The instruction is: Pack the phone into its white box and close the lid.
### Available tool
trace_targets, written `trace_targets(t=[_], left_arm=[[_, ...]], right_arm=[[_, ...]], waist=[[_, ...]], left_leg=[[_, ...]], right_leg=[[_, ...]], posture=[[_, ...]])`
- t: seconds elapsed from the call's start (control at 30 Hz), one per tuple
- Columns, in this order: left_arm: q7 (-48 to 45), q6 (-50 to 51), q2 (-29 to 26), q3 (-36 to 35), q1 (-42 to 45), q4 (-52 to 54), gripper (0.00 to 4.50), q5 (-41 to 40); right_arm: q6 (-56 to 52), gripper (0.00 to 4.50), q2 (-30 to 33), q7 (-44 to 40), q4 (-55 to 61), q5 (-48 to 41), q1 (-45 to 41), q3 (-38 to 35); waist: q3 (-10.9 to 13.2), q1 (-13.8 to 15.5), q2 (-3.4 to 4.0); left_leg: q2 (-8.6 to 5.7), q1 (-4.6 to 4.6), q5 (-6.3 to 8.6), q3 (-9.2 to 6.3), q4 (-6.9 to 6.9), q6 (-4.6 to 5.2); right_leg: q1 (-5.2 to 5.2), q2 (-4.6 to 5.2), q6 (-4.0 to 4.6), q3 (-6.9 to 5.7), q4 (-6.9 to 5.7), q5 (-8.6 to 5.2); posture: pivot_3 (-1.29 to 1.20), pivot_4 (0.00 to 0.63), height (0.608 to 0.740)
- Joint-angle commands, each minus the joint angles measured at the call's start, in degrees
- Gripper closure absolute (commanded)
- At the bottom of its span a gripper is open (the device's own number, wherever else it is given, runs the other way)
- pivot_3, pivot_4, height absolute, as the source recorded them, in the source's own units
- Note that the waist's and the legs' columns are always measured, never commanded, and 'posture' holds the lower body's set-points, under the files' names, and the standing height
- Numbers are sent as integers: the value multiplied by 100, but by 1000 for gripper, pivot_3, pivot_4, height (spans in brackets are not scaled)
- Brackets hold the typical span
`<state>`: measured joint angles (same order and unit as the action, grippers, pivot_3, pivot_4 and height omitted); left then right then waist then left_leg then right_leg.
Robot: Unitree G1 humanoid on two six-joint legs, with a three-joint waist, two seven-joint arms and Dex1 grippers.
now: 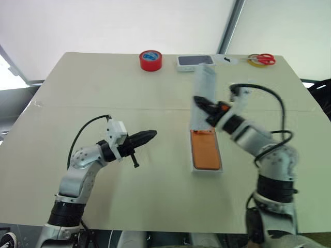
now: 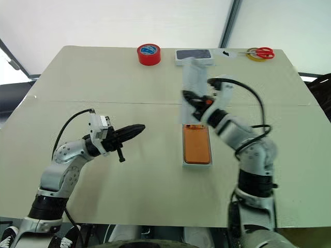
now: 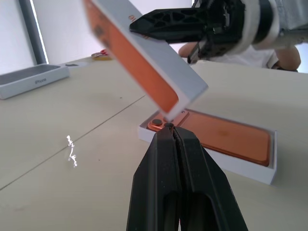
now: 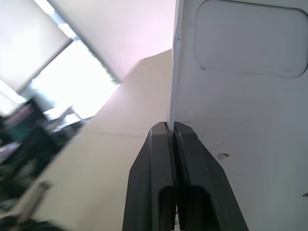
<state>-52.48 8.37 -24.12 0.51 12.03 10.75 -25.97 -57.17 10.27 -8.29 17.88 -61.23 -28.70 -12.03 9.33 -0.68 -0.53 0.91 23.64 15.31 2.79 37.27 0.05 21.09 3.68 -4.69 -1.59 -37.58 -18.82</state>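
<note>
phone: slim orange smartphone with rounded corners (image 1: 205, 149) is already lying flat in the shallow white cardboard base (image 1: 207, 169), mid-desk, long axis running from you toward the far edge.
lid: long white cardboard shell with the orange face (image 3: 144, 53) is up in the air, tilted over the base's far end, roughly in line with it but not seated yet.
right pincer (image 1: 203, 106): clamped on the lid's edge, so it's your nearer arm by far; you just need to level the lid and bring it down and toward you.
left pincer (image 1: 151, 135): pinched shut, empty, pointing at the base from its left, apart from it.
room: beige desk (image 1: 103, 93) is bare around the base; red tape roll (image 1: 150, 60), dark-topped white box (image 1: 194, 62) and scissors (image 1: 264, 59) sit well away along the far edge.
</note>
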Motion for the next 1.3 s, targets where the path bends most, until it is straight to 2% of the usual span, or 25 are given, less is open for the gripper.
trace_targets(t=[0.03,0.17,0.27,0.37,0.53,0.77,0.87,0.97,1.0,1.07,1.2,1.3], left_arm=[[126,84,-23,-48,-19,264,4437,-60],[178,239,-51,-43,-45,480,4437,-170],[146,345,-96,-48,-72,592,4437,-259],[146,304,-102,2,-100,523,4437,-157],[306,399,72,261,-88,543,4437,-58],[426,55,550,787,86,-99,4437,445],[388,-90,750,959,285,-412,4500,583],[329,-172,897,1072,518,-701,4500,664],[343,-217,979,1112,627,-840,4500,716],[379,-264,1162,1192,832,-1052,4500,788],[413,-224,1490,1267,1085,-1216,4500,767],[329,-272,1433,1292,1071,-1300,4500,891]], right_arm=[[-437,4500,58,110,381,-1326,180,-144],[-930,4500,488,501,254,-2974,724,99],[-1194,4500,1042,716,124,-3759,1059,535],[-822,4500,1162,1132,-149,-4223,1014,712],[-465,4500,1156,1860,-1009,-4139,763,827],[-481,4500,1424,1623,-1409,-3840,798,666],[-496,3596,1762,1352,-1567,-3527,748,485],[-624,2035,2276,864,-1806,-3583,729,108],[-659,1556,2561,530,-1763,-3272,779,70],[-723,1556,2970,29,-1892,-2943,785,-88],[-630,1556,3273,-516,-2240,-2618,511,-414],[-290,1556,3354,-969,-1847,-1670,522,-193]], waist=[[-1,28,-2],[-2,0,-4],[-1,-22,-3],[-1,-59,-2],[-1,7,-2],[-2,11,-3],[-3,17,-3],[-2,35,-4],[-2,34,-4],[0,54,0],[1,25,-1],[0,-2,1]], left_leg=[[-3,0,0,-1,7,0],[-7,-2,4,-3,15,6],[-6,-2,3,-2,10,6],[-4,-3,3,-1,7,6],[-2,-4,3,1,10,5],[-6,-1,5,1,13,9],[-4,-4,5,0,14,9],[-5,-4,5,1,18,10],[-5,-4,6,1,19,11],[-6,-1,7,1,17,12],[-3,0,7,2,16,12],[0,0,6,3,14,12]], right_leg=[[-4,4,0,-1,0,0],[-14,12,0,-3,5,1],[-11,12,1,-2,6,0],[-8,8,2,-2,7,0],[-10,2,1,0,6,0],[-14,5,0,0,10,1],[-16,3,0,-1,8,1],[-20,4,0,-2,10,1],[-21,4,0,-2,12,1],[-19,5,0,-2,13,1],[-15,-2,0,-1,14,1],[-12,-5,0,-1,13,1]], posture=[[0,150,740],[0,150,740],[0,150,740],[0,150,740],[0,150,740],[0,150,740],[0,150,740],[0,150,740],[0,150,740],[0,150,740],[0,150,740],[0,150,740]])
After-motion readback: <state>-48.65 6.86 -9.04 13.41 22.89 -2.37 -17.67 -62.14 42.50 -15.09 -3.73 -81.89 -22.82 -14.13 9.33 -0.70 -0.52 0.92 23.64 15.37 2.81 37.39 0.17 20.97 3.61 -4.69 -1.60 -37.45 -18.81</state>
